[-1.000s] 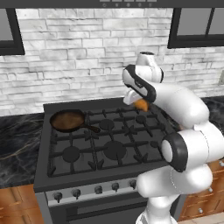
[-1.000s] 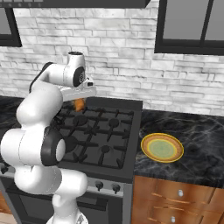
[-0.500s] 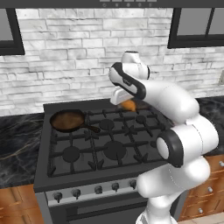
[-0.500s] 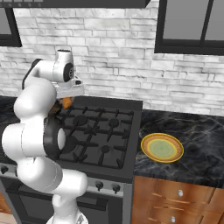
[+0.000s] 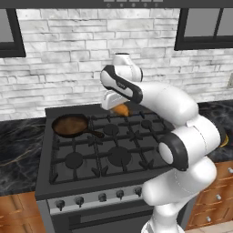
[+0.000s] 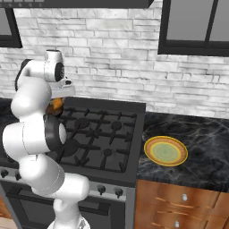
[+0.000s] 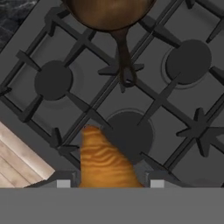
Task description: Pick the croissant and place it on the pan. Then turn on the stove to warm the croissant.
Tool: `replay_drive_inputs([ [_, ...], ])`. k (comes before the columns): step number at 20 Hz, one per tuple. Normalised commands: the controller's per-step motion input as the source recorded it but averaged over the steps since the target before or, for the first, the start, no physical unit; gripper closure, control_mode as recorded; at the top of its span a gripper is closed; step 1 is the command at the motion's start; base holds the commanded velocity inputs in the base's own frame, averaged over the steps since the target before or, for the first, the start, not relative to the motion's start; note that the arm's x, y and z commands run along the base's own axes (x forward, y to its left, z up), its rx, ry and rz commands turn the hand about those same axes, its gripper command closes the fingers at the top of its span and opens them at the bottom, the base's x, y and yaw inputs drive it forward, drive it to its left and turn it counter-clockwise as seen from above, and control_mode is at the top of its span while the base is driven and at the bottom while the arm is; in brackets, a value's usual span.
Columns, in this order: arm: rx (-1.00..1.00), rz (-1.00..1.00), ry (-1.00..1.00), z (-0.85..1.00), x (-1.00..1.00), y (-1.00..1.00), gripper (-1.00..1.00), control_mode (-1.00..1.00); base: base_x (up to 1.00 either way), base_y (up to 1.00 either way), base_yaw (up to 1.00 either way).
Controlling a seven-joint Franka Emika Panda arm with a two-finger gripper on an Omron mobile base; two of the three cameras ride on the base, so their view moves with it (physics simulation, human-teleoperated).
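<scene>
My gripper [image 5: 117, 106] is shut on the orange-golden croissant [image 5: 121, 110] and holds it in the air over the back middle of the stove [image 5: 104, 150]. The dark pan [image 5: 70, 125] with its brownish inside sits on the back left burner, left of the croissant, with its black handle [image 5: 94, 133] pointing right. In the hand view the croissant [image 7: 103, 162] sticks out between my fingertips above a burner, and the pan [image 7: 109, 11] lies beyond it at the top, handle [image 7: 124, 57] towards me. From the right base view the croissant [image 6: 56, 106] peeks out beside my arm.
A row of small dark knobs [image 5: 100, 198] runs along the stove front. A yellow plate [image 6: 165, 150] with a greenish centre lies on the dark marble counter right of the stove. A white brick wall stands behind, and wooden drawers sit below the counter.
My arm has swung left along the back of the stove, carrying the croissant from the back right burners to the middle, closer to the pan. The grip has stayed shut.
</scene>
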Motion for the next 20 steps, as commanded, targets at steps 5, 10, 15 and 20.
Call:
replay_drive_inputs([
  [5, 0.0, 0.01, 0.0, -0.02, 0.0, 0.33, 1.0, -1.0, 0.0, 0.0, 0.0],
  [10, 0.0, 0.0, 0.0, -0.1, 0.0, 0.23, 1.0, -1.0, 0.0, 0.0, 0.0],
  [15, 0.0, 0.0, 0.0, -0.11, 0.01, 0.32, 1.0, -1.0, 0.0, 0.0, 0.0],
  [20, 0.0, 0.0, 0.0, -0.11, 0.02, 0.39, 1.0, -1.0, 0.0, 0.0, 0.0],
])
